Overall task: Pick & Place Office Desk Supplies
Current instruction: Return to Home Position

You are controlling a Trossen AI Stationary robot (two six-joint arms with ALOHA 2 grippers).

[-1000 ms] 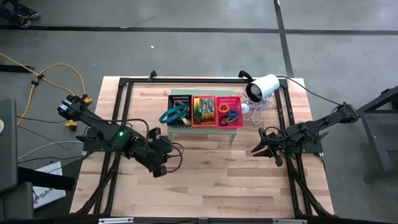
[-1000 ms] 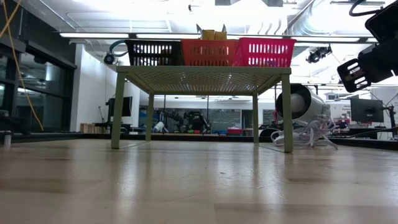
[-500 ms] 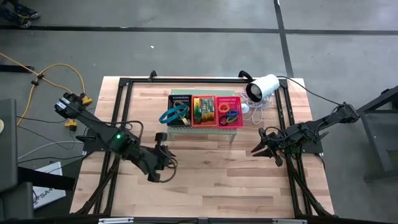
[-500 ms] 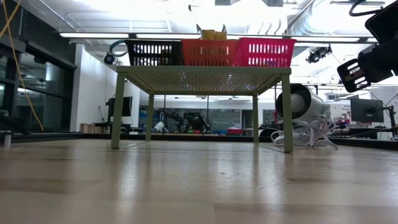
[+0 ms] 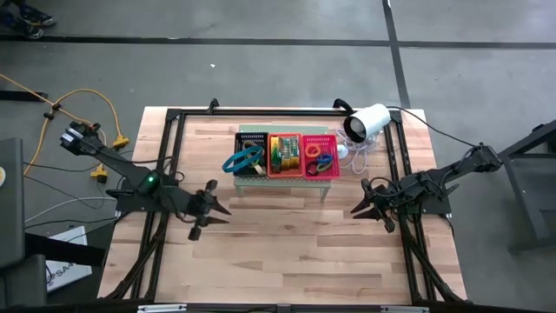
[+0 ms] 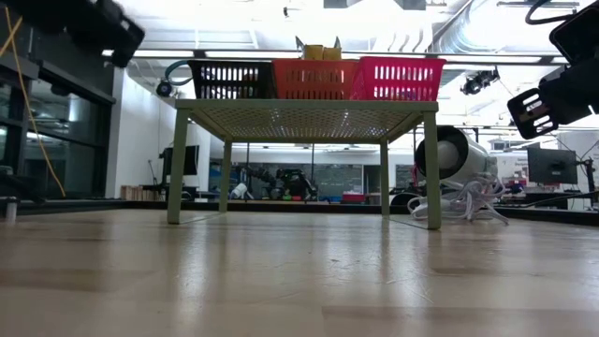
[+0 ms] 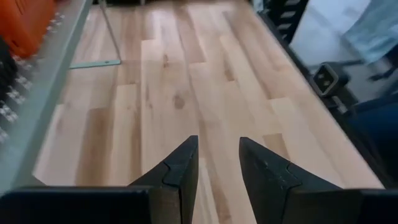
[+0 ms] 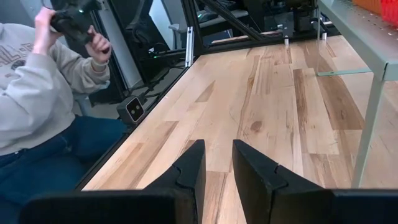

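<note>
The office desk supplies lie in three square trays atop a pale green perforated stand [image 5: 287, 174] at the table's far middle. Blue and tan rubber-band loops [image 5: 243, 159] are in the black tray, green-labelled packs [image 5: 282, 152] in the red tray, orange and pink rings [image 5: 318, 155] in the pink tray. My left gripper [image 5: 217, 211] hovers over bare wood left of the stand, open with nothing between its fingers [image 7: 217, 146]. My right gripper [image 5: 358, 204] waits right of the stand above the table, open by a narrow gap [image 8: 217, 149] with nothing in it.
A white lamp [image 5: 369, 122] with a coiled white cable sits at the far right, beside the stand's leg [image 6: 432, 168]. A black frame [image 5: 174, 113] runs round the table. A seated person [image 8: 37, 93] holding a dark device is beyond the table's near edge.
My left gripper has drawn back toward the table's left edge and slightly toward the far edge, tipping from a downward slant to a shallower one. Its arm now shows at the low view's upper left corner. The right arm and the trays have kept still.
</note>
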